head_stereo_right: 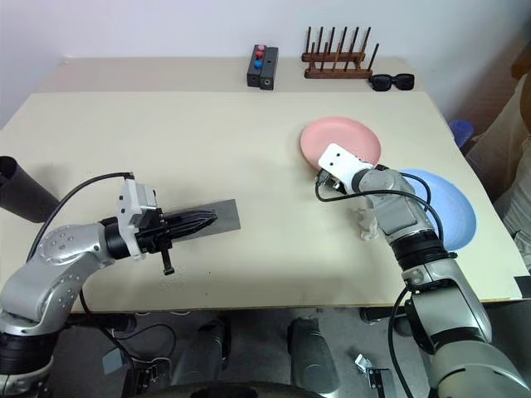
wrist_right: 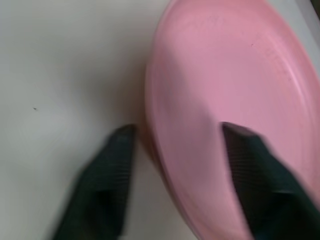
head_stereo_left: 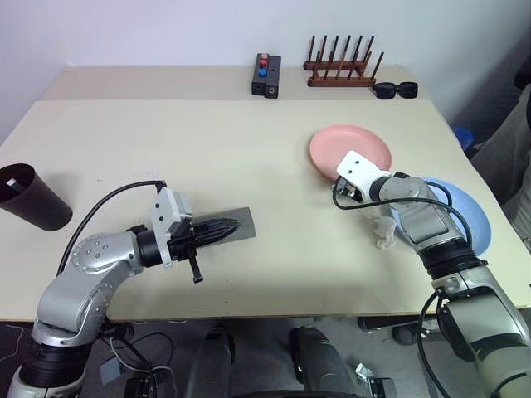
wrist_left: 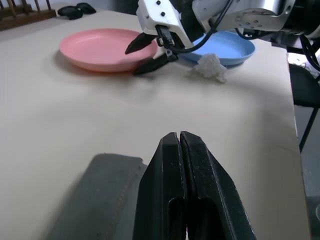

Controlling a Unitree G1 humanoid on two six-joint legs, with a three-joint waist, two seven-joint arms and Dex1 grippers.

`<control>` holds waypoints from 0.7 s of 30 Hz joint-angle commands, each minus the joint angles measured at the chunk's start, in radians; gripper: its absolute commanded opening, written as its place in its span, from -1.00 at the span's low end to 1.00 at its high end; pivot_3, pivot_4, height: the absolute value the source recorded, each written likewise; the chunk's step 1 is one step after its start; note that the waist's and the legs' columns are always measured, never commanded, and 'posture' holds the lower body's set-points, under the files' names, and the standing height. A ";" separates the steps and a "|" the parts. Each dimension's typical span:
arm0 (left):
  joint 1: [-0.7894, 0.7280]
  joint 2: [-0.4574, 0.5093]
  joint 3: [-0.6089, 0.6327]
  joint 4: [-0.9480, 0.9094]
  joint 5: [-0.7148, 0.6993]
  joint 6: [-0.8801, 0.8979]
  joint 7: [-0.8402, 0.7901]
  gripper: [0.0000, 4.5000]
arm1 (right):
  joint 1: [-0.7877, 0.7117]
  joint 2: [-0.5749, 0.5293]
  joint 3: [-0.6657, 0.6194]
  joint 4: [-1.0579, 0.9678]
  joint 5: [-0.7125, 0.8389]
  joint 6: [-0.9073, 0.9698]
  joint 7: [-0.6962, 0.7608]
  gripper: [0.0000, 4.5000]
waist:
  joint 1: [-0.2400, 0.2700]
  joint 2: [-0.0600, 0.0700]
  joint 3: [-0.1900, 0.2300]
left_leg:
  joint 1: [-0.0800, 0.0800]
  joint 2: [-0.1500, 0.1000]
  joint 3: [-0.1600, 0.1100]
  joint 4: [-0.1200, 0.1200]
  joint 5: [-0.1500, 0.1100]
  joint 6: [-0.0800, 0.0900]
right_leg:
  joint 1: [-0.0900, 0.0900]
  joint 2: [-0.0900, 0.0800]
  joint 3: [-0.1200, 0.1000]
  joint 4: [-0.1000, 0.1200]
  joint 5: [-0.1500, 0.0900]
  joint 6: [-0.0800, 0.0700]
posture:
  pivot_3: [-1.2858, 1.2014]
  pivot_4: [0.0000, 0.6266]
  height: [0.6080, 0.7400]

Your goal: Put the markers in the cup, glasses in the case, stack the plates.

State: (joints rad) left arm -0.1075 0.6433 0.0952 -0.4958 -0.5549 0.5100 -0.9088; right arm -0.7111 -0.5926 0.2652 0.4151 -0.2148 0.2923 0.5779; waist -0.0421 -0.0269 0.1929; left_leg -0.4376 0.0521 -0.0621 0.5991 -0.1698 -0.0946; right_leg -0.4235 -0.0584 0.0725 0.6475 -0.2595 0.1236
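The pink plate (head_stereo_left: 358,143) lies right of centre, and the light blue plate (head_stereo_left: 470,212) lies nearer the right edge. My right gripper (wrist_right: 177,132) is open at the pink plate's near rim, one finger (wrist_right: 102,185) over the table beside it and the other over the plate. The grey case (head_stereo_left: 242,222) lies flat at the front left. My left gripper (wrist_left: 179,137) is shut and empty, hovering over the case. The dark cup (head_stereo_left: 29,197) stands at the far left edge. The markers are out of view.
A crumpled white scrap (head_stereo_left: 382,230) lies beside the blue plate, under my right forearm. At the back stand a small black box with red and blue buttons (head_stereo_left: 265,75), a wooden rack (head_stereo_left: 342,68) and black sunglasses (head_stereo_left: 395,89).
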 commanded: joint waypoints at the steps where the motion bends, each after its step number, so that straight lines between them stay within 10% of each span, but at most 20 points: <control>1: 0.008 -0.010 0.019 -0.047 -0.028 -0.025 0.014 -1.00 | -0.004 -0.007 -0.017 -0.016 -0.017 -0.015 -0.004 -0.73 | -0.001 0.000 0.000 | 0.000 0.000 0.000 0.000 0.000 0.000 | 0.000 0.000 0.000 0.000 0.000 0.000 | 0.03 -0.52 1.00; 2: 0.010 -0.013 0.014 -0.050 -0.029 -0.027 0.018 -1.00 | 0.000 -0.011 -0.020 -0.026 -0.019 -0.014 -0.003 -0.99 | -0.001 0.000 0.000 | 0.000 0.000 0.000 0.000 0.000 0.000 | 0.000 0.000 0.000 0.000 0.000 0.000 | 0.03 -0.52 1.00; 11: -0.038 -0.027 -0.065 0.002 -0.009 -0.054 -0.003 -1.00 | 0.108 -0.144 -0.175 -0.324 0.052 0.035 0.067 -0.99 | 0.004 0.003 0.002 | 0.000 -0.001 0.000 0.000 0.000 0.000 | 0.000 0.000 0.000 0.000 0.000 0.000 | 0.03 -0.52 1.00; 21: -0.180 -0.074 -0.174 0.148 0.033 -0.120 -0.078 -1.00 | 0.649 -0.419 -0.624 -0.715 0.288 0.115 0.368 -0.99 | 0.024 0.005 0.001 | 0.001 0.000 0.001 0.003 0.000 0.000 | 0.003 0.000 0.001 -0.001 -0.001 0.000 | 0.03 -0.52 1.00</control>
State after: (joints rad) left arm -0.2741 0.5745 -0.0714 -0.3511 -0.5290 0.4218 -0.9667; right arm -0.0980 -0.9856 -0.2741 -0.2397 0.0480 0.3964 0.9138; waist -0.0184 -0.0224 0.1934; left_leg -0.4365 0.0516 -0.0613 0.6026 -0.1700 -0.0943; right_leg -0.4203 -0.0588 0.0736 0.6463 -0.2602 0.1231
